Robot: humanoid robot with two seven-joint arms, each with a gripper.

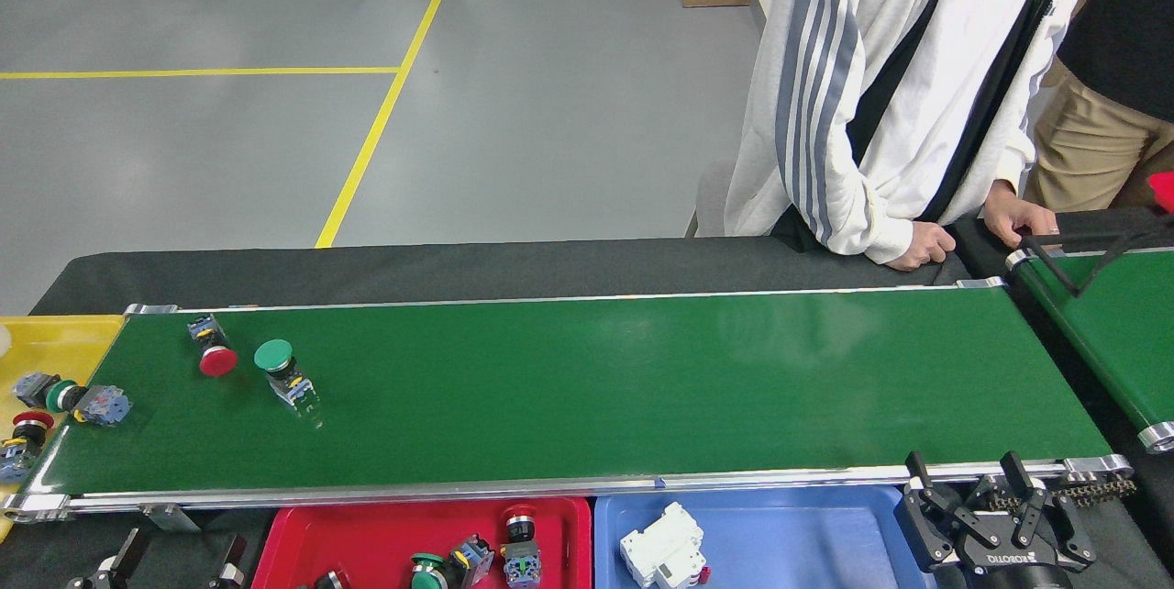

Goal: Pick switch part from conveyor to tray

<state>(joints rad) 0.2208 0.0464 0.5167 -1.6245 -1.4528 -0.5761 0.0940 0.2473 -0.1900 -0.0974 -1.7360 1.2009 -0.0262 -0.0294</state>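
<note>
The conveyor (642,387) runs across the head view. Near its left end lie a red-capped switch part (212,349) and a green-capped switch part (280,369). A third, also green-capped (87,402), lies right at the left end roller. The red tray (385,529) below the belt's near rail holds several switch parts (519,545). My left gripper (174,563) is at the bottom edge, left of the red tray, open and empty, and only its fingertips show. My right gripper (970,490) is open at the near right rail, just right of the blue tray.
A yellow tray (64,341) at the belt's left end holds fallen switch parts (23,442). The blue tray (789,534) holds a white breaker (665,557). Two people stand at the far right side, one's hand (917,248) on the black table. A second green belt (1114,332) lies to the right.
</note>
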